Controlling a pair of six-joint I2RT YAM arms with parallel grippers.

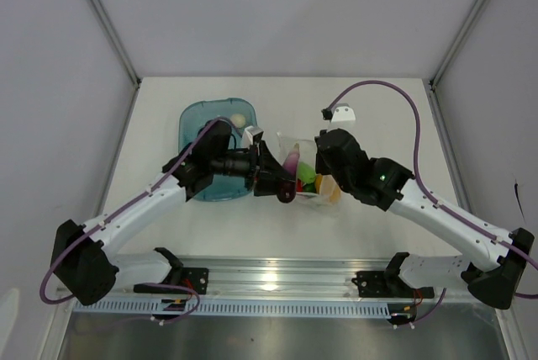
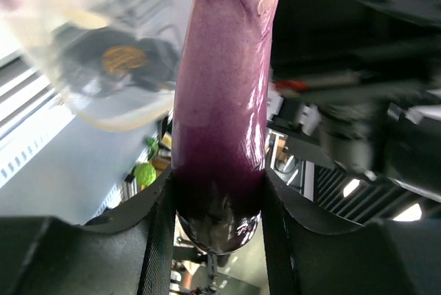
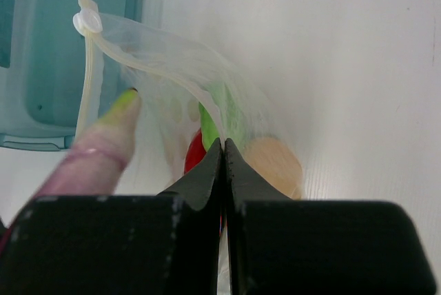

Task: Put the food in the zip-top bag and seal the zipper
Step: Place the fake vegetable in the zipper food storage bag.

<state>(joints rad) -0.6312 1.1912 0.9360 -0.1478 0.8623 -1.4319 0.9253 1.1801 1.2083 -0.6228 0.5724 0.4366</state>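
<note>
My left gripper (image 2: 219, 219) is shut on the thick end of the purple piece (image 2: 220, 102), a toy eggplant. From above, the purple piece (image 1: 292, 162) points its green tip into the mouth of the zip-top bag (image 1: 309, 177). My right gripper (image 3: 224, 145) is shut on the bag's right edge and holds the zip-top bag (image 3: 158, 67) up and open. Inside it lie a red chili (image 3: 195, 154), a green piece (image 3: 207, 126) and a yellow-orange piece (image 3: 275, 164). The zipper (image 3: 87, 81) runs along the raised rim. A white ball (image 1: 239, 119) rests in the tub.
The teal translucent tub (image 1: 199, 120) stands at the back left, partly under my left arm. A small white object (image 1: 345, 112) is fixed to my right arm, by a purple cable. Grey walls close in both sides.
</note>
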